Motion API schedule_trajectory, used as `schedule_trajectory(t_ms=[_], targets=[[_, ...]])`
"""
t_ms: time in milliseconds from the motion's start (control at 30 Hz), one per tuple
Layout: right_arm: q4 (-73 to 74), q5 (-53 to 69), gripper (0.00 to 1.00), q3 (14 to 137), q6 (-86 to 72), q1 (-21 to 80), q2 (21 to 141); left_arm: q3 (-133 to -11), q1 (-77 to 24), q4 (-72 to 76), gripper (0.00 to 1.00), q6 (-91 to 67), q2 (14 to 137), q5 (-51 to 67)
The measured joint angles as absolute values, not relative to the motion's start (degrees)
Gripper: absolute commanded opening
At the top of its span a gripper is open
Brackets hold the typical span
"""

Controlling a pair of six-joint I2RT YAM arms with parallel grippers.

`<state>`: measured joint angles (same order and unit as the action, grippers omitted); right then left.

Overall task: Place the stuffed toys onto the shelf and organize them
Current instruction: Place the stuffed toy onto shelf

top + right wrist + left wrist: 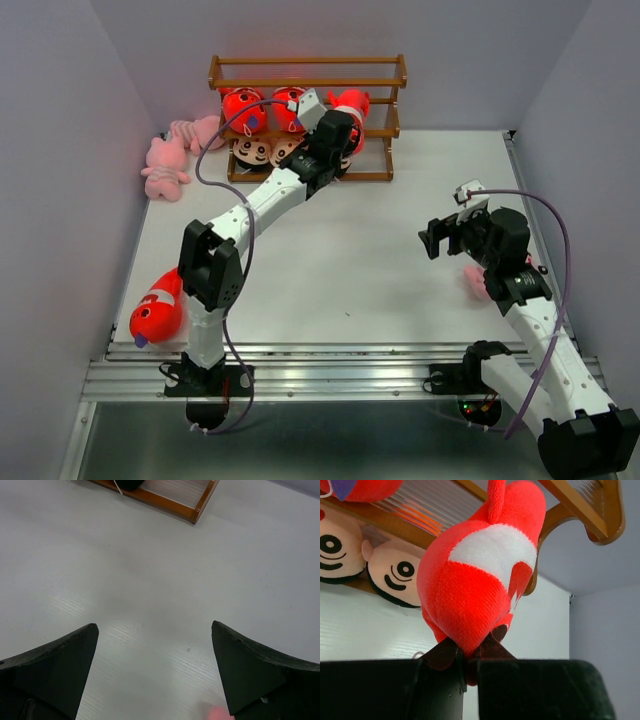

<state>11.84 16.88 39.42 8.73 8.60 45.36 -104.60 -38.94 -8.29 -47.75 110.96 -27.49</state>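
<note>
The brown wooden shelf [305, 72] stands at the back of the table. Two red-orange fish [243, 105] sit on its middle tier, and boy dolls [252, 150] lie on the lowest tier. My left gripper [338, 128] is shut on a third red-orange fish [480, 575], pinching its lower end and holding it at the right part of the middle tier. Doll faces [395, 575] show beside it. Another fish [157, 312] lies at the front left edge. Pink toys [165, 168] lie left of the shelf. My right gripper [445, 235] stands open over bare table.
A pink toy [478, 283] lies partly under the right arm, and its tip [217, 714] shows by the right finger. The shelf's bottom right corner [197, 511] is ahead of the right gripper. Walls close in the table on the left, back and right.
</note>
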Motion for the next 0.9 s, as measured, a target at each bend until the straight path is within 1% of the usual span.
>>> schedule_trajectory(t_ms=[133, 367, 900], targets=[[11.8, 16.9, 1.00, 39.4, 8.7, 8.6, 45.3, -110.7, -38.1, -11.1, 0.00, -48.8, 115.0, -27.9], [11.8, 16.7, 1.00, 39.4, 8.8, 8.6, 44.9, -117.0, -36.2, -14.5, 0.00, -50.1, 120.2, -28.1], [11.7, 16.7, 1.00, 39.4, 8.8, 8.6, 44.9, -123.9, -32.6, -15.2, 0.00, -50.7, 124.3, -25.6]])
